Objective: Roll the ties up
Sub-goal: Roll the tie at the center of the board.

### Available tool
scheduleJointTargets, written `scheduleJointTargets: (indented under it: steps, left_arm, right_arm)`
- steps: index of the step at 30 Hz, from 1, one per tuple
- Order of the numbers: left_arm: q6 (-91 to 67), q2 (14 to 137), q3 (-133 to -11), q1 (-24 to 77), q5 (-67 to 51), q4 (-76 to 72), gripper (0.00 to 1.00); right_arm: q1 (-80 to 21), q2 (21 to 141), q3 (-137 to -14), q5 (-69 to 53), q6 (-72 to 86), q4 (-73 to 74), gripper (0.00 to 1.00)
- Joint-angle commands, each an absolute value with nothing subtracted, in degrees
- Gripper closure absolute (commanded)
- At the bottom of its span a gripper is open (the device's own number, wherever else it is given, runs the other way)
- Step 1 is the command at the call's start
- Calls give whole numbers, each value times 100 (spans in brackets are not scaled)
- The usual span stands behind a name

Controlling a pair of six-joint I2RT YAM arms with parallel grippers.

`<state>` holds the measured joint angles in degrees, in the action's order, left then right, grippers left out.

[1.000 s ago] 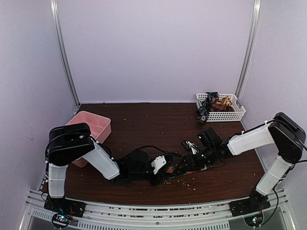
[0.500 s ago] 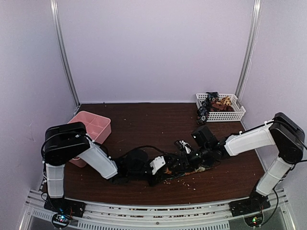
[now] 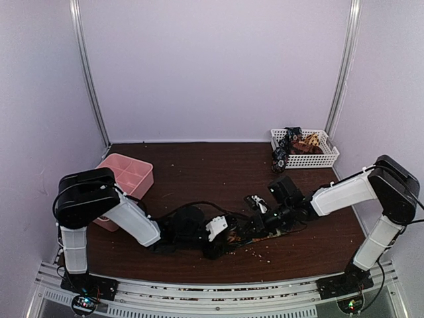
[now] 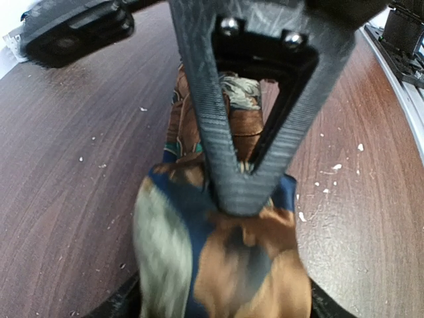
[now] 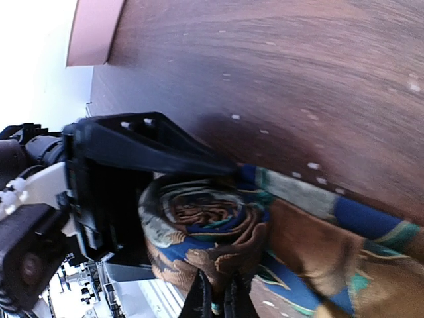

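A tie of smooth, glossy fabric, patterned in brown, dark blue and teal, was seen near the front middle of the bench. One end was wound into a tight, round coil. The rest was spread flat and wide on the wood. The left tool was held open, with its dark jaws set wide on either side of the coil. The right tool was closed, its ribbed black fingers drawn together into a narrow V. The tips were pressed against the edge of the coil; whether fabric was pinched between them could not be told.

The bench was of dark brown wood with a fine grain, and pale crumbs were scattered over it. Other ties were heaped in a white lattice basket at the far right corner. A pink box with compartments was set at the left edge. The space was enclosed by plain lilac walls, with metal posts at the rear corners.
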<state>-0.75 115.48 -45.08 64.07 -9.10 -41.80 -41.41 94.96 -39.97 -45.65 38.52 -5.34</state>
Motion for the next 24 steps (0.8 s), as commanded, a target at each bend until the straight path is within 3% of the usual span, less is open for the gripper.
scheduleJointTargets:
  steps: [1,16,20,24]
  left_arm:
    - [-53,11428,-4447,6429,-885,-4554,28]
    - [-6,12133,-4954,6529,-825,-5355,25]
    - [152,12389,-5276,6530,-931,-5009,34]
    - [77,12467,-5200,6522,-1030,-4918,55]
  right_arm:
    - [-3940,9704,-3614,-4151,3595,-127,100]
    - [-3568,10454,-3619,-3963,3345,-101,100]
    - [-3568,10354,-3622,-3992,3308,-22,100]
    - [-3569,10112,-3618,-4118,3333,-25,100]
